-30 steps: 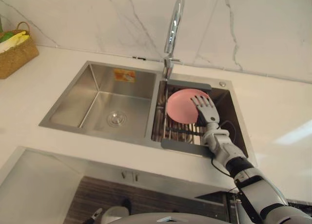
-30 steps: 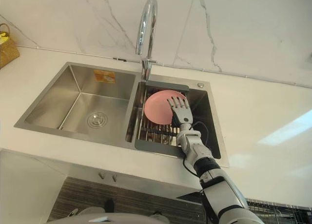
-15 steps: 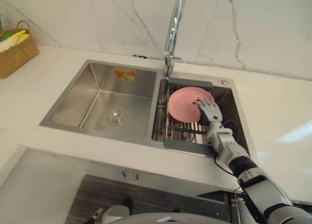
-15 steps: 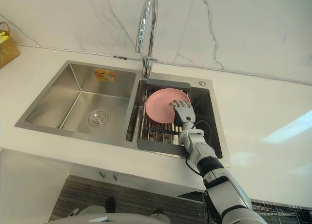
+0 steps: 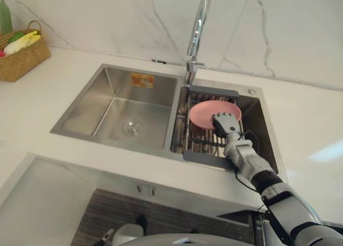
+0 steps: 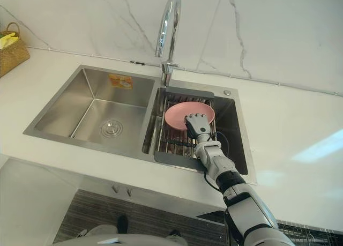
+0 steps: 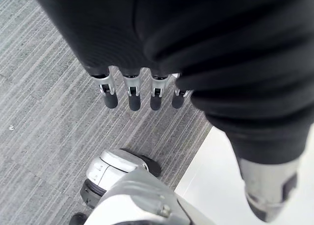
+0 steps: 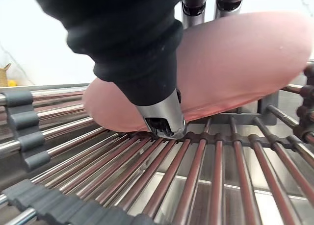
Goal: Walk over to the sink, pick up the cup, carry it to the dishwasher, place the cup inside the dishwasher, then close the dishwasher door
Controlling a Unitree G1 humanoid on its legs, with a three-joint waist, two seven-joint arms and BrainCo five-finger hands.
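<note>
My left hand hangs over the floor with its fingers loose and nothing in them, so it cannot help if this goes badly. On the counter a wicker basket stands well apart at the sink's ten o'clock, out of harm's way. The left basin holds just its drain. The faucet rises at the twelve o'clock edge of the right basin, and I judge it the first hazard: a lift that swings away from me could knock the load against its neck. Below it, on the drying rack, lies what the task calls a cup, though I see a shallow round pink dish, tilted, its lower edge on the bars. My right hand is on its five o'clock rim, fingers curled over the top and the thumb set against the near face, a pinch on the edge and no more. With so little purchase I expect the dish could pivot or slide out as its weight comes off the rack and clatter into the basin. The thumb tip sits right by the bars and might snag there. The basin's three o'clock wall is also near my wrist.
</note>
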